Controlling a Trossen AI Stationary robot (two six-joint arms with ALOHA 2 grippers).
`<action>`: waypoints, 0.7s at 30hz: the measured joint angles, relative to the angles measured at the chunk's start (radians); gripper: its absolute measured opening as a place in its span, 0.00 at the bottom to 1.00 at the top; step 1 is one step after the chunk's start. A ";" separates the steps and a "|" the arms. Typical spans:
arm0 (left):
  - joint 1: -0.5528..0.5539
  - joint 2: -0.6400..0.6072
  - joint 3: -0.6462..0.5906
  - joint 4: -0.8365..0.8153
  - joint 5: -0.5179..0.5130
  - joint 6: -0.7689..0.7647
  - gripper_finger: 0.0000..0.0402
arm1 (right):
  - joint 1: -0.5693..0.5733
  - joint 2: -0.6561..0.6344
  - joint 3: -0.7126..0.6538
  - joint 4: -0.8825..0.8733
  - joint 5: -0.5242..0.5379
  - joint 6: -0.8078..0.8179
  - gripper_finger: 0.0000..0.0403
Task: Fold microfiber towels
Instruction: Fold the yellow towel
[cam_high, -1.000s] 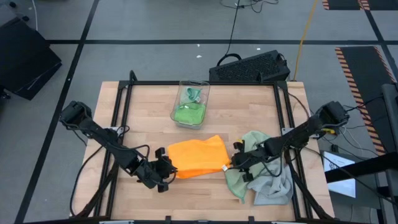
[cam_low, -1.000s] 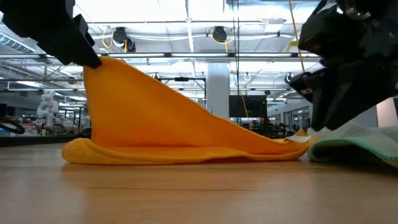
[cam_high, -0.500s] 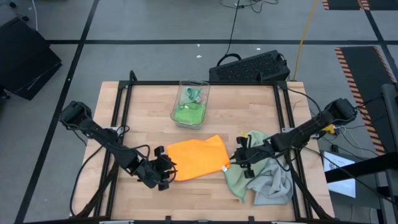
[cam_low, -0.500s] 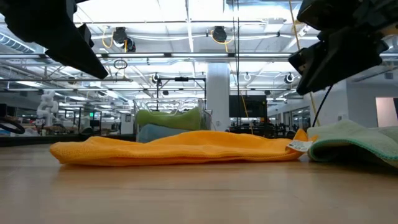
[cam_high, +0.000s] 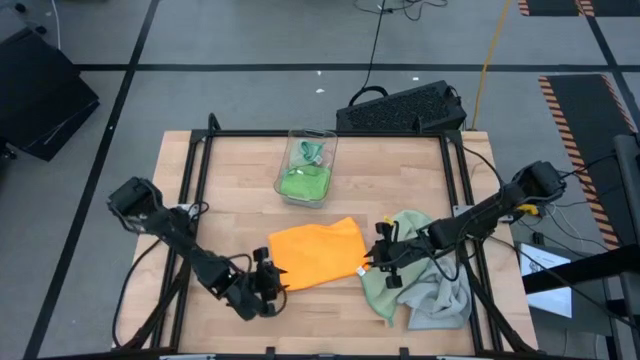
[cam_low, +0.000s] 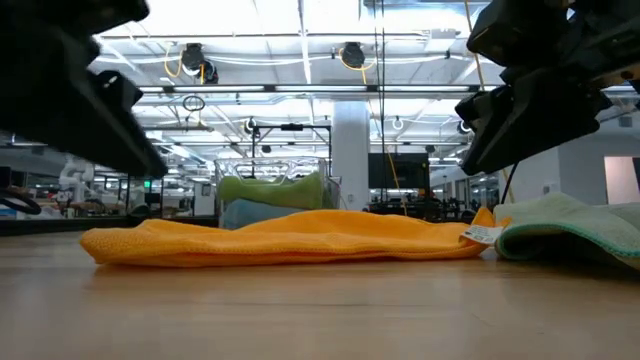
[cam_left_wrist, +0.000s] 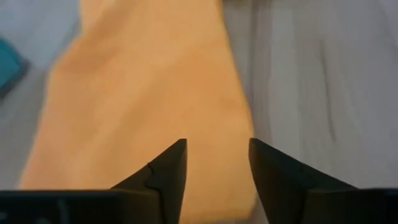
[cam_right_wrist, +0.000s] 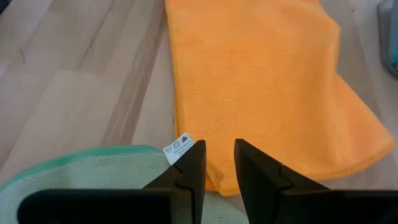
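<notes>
The wooden table (cam_high: 240, 170) carries everything; on its middle lies the orange towel (cam_high: 316, 251), folded flat, free of both grippers; to its right, touching its edge, a heap holds the sage green towel (cam_high: 384, 290) and the light grey towel (cam_high: 445, 297); toward the far edge stands a clear plastic bin (cam_high: 307, 165) with the bright green towel (cam_high: 304, 183) inside; the left gripper (cam_high: 268, 285) hangs just off the orange towel's left edge, fingers spread with a clear gap and nothing between them; the right gripper (cam_high: 381, 254) sits above the seam between orange and sage cloth, fingers narrowly apart, pinching nothing; a small white label (cam_right_wrist: 178, 147) shows at the orange towel's corner
</notes>
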 joint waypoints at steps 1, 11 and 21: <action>-0.007 0.014 0.000 0.000 0.000 -0.003 0.46 | 0.000 0.001 0.000 0.002 0.000 0.000 0.19; -0.031 0.099 0.000 0.065 0.029 0.045 0.57 | 0.000 0.001 0.000 0.065 0.000 -0.007 0.19; -0.006 0.160 0.002 0.071 0.059 0.101 0.32 | 0.000 0.059 0.001 0.253 0.000 -0.014 0.19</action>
